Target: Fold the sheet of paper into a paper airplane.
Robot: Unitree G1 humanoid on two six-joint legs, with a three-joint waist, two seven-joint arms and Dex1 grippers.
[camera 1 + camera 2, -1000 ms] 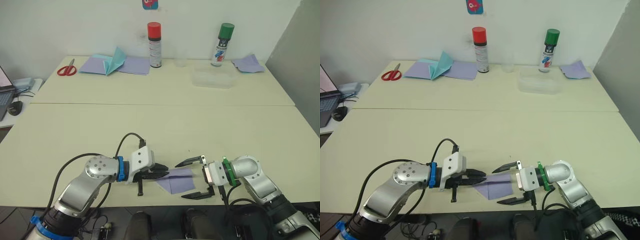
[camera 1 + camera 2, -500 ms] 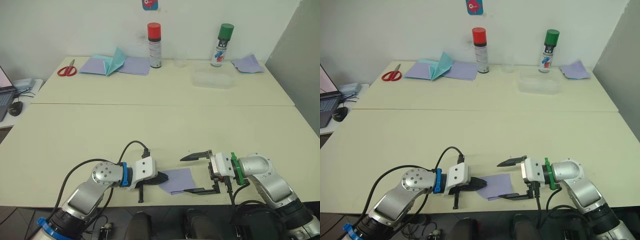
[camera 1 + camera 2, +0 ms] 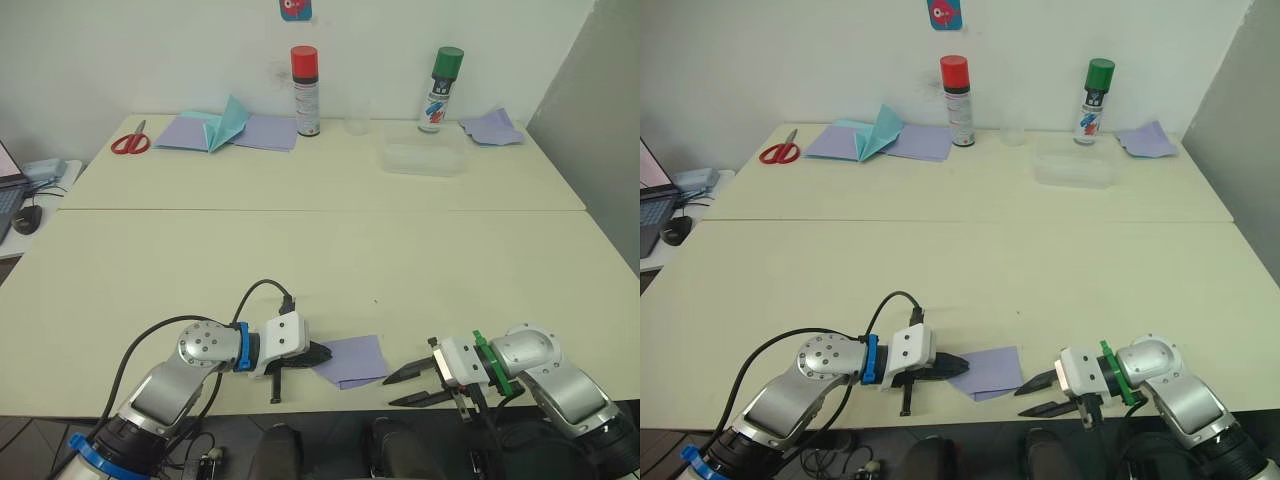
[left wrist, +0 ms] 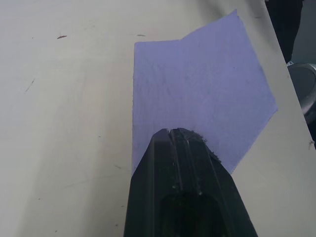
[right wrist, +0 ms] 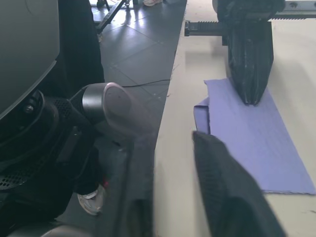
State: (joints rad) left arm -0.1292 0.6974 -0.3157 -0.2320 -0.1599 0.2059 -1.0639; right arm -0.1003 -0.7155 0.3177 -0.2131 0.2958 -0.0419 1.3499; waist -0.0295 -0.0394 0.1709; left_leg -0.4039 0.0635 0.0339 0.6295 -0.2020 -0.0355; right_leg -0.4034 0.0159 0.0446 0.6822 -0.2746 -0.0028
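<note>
The sheet of paper is lavender and folded. It lies flat near the table's front edge and also shows in the left wrist view and the right wrist view. My left gripper is shut, and its tip rests on top of the sheet's left part. My right gripper sits just right of the sheet at the front edge, apart from it. Its fingers stand a narrow gap apart with nothing between them. Both fingers lie over the table.
At the back stand a red-capped spray can, a green-capped can and a clear plastic tray. Back left lie scissors and lavender sheets with a teal piece. A lavender scrap lies back right.
My right gripper has pulled back to the right, off the sheet, and its wide-open jaws have closed to a narrow gap. The sheet now lies flat under the left gripper's tip.
</note>
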